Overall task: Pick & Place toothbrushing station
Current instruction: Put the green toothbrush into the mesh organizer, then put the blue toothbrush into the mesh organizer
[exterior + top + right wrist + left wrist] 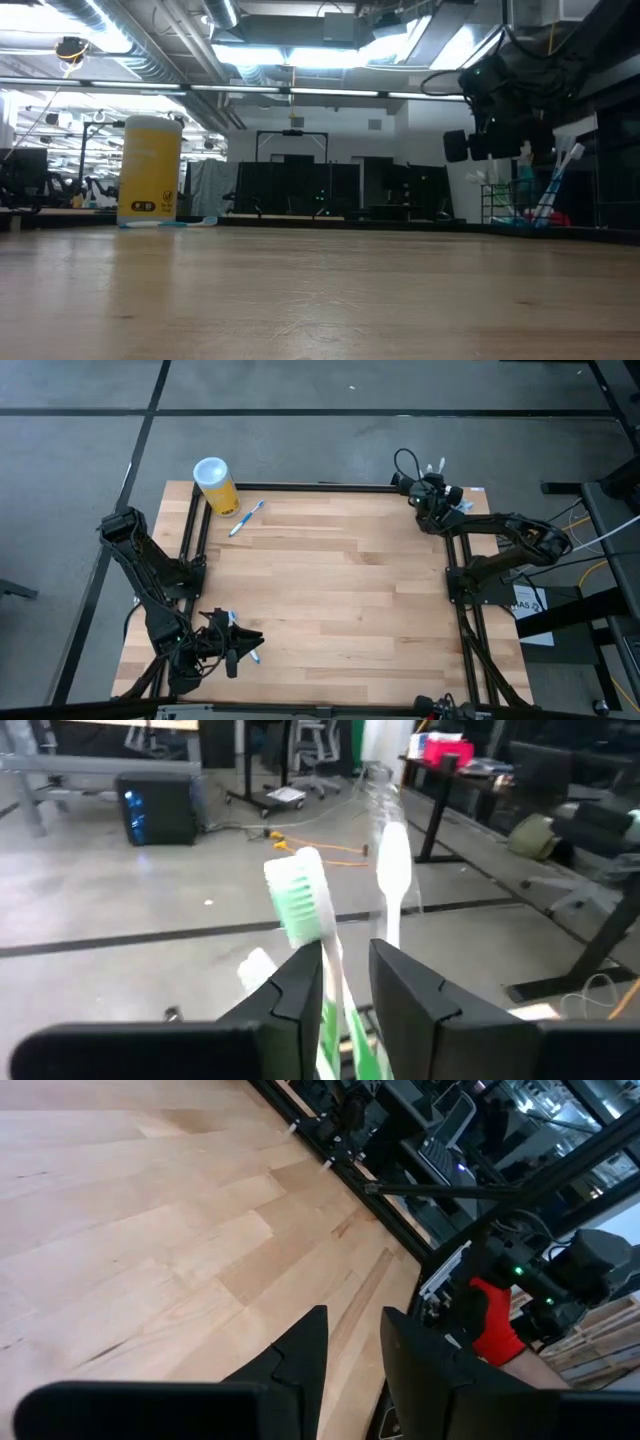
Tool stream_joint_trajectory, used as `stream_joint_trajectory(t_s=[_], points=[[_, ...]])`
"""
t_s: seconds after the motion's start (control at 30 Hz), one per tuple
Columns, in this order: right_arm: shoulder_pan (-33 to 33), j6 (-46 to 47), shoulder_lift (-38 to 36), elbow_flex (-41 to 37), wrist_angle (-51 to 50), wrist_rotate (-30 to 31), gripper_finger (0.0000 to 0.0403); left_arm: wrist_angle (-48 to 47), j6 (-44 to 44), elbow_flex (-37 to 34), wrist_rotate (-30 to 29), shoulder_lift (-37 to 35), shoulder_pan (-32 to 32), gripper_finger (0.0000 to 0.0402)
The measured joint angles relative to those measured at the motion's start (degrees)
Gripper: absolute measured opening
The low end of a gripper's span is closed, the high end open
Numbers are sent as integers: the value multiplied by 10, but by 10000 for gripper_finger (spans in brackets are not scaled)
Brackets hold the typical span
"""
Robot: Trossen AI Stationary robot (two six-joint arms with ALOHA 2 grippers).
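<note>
the right gripper (pixel 345 975) fingers, nearest, stand parted around toothbrushes (pixel 300 900) at the table's far right corner; the station itself is hidden. left gripper (pixel 350 1345) waits, parted, empty. lift straight, slowly.

Your right claw (pixel 345 982) shows its two dark fingers (pixel 300 985) standing a narrow gap apart. Rising through and just past that gap you see a toothbrush with a green-and-white bristle head (pixel 298 902), tilted slightly, its handle running down between the fingers. Just beside it stands a white toothbrush (pixel 392 860), more upright. Beyond them lies grey floor (pixel 120 900) with dark lines, a black box with a blue light (pixel 158 810), loose cables (pixel 320 832) and desk legs.
</note>
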Motion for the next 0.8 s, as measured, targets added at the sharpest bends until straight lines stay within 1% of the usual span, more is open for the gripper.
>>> stream_joint_trajectory(t_s=[0.1, 0.27, 0.4, 0.63, 0.73, 0.77, 0.8], points=[[10, 17, 0, 0, -20, -2, 89, 1, 0, 0, 0, 0, 0, 91], [34, 16, 0, 0, -26, -2, 89, 1, 0, 0, 1, 0, 0, 91], [56, 15, 0, 0, -28, 15, 89, 1, 0, 0, 1, 0, 0, 91], [121, 20, -21, 0, -30, 37, 89, -6, 0, 0, 17, 0, 0, 91], [164, 43, -45, 0, -44, 24, 89, -6, 0, 0, 16, 0, 0, 91], [181, 51, -51, 0, -49, 8, 89, -7, 0, 0, 15, 0, -1, 91], [199, 55, -58, 0, -51, -20, 89, -7, 1, 0, 12, 0, -2, 91]])
